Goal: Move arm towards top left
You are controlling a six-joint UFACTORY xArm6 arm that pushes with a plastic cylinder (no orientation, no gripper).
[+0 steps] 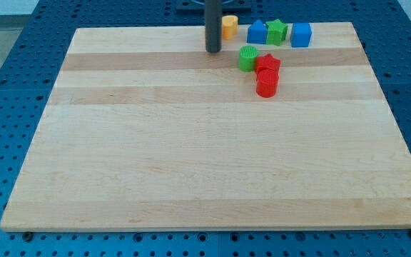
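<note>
**Tip near top edge, blocks to its right**

While the rod stands upright, my tip [213, 51] rests on the board [191, 157] near the view's top, touching no block. Yellow block [230, 26] sits just right of the rod. Further right: blue block [257, 32], green star [277, 31], blue cube [301, 34]. Below them: green cylinder [247, 58], red star [267, 65], red cylinder [266, 83], clustered. Counts: yellow 1, blue 2, green 2, red 2. Board lies bare toward top left. No readable writing.
</note>
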